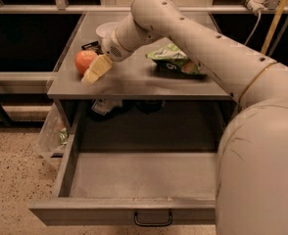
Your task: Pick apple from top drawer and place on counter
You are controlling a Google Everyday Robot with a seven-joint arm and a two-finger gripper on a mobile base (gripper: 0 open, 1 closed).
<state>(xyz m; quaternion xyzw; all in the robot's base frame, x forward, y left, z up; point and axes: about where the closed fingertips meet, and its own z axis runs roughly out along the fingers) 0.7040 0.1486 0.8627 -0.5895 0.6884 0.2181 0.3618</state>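
The red-orange apple (pixel 84 60) rests on the grey counter (pixel 149 84) near its left edge. My gripper (pixel 96 71) hangs just right of the apple and slightly in front of it, low over the counter, close to or touching the apple. The arm reaches in from the right across the counter. The top drawer (pixel 134 173) is pulled open below, and its inside shows a white-labelled item and a dark item at the back. Its front panel carries a small dark handle (pixel 153 220).
A white bowl (pixel 106 30) stands at the back of the counter, partly behind my wrist. A green snack bag (pixel 176 60) lies right of centre. A small dark packet (pixel 90 46) lies behind the apple. A clear plastic bag (pixel 51 131) hangs left of the cabinet.
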